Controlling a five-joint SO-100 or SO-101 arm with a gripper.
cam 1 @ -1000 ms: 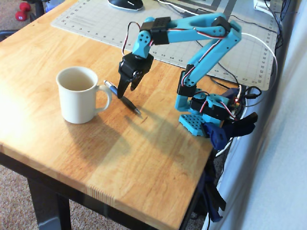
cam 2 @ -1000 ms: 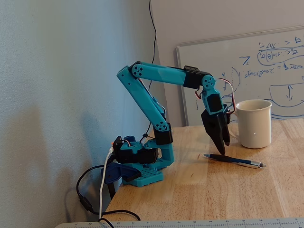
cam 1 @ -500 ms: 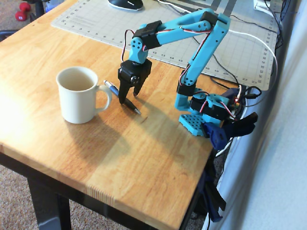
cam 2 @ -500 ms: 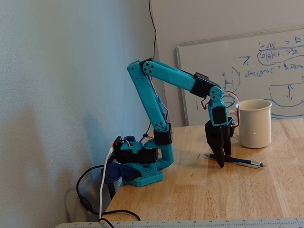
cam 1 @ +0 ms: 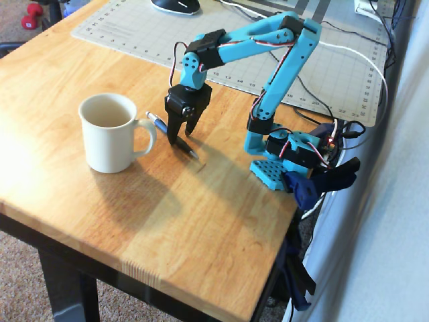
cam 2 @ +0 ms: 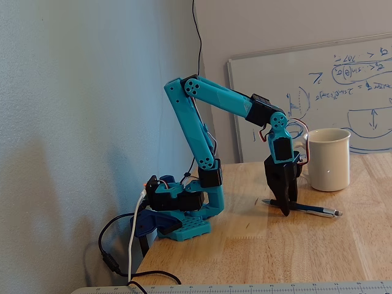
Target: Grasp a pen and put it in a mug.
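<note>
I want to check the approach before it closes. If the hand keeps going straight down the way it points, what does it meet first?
Most likely the pen lying on the table. The hand points down with its tips at the pen's middle in both views. Whether the fingers straddle it or already touch is unclear. The mug stands off to the side.

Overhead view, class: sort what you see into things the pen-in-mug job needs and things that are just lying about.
Job:
pen, lying on the table
mug, upright beside it
pincer, down over the pen

Lying about:
cutting mat
mouse
dumbbell on the floor
whiteboard, seen in the fixed view
</note>
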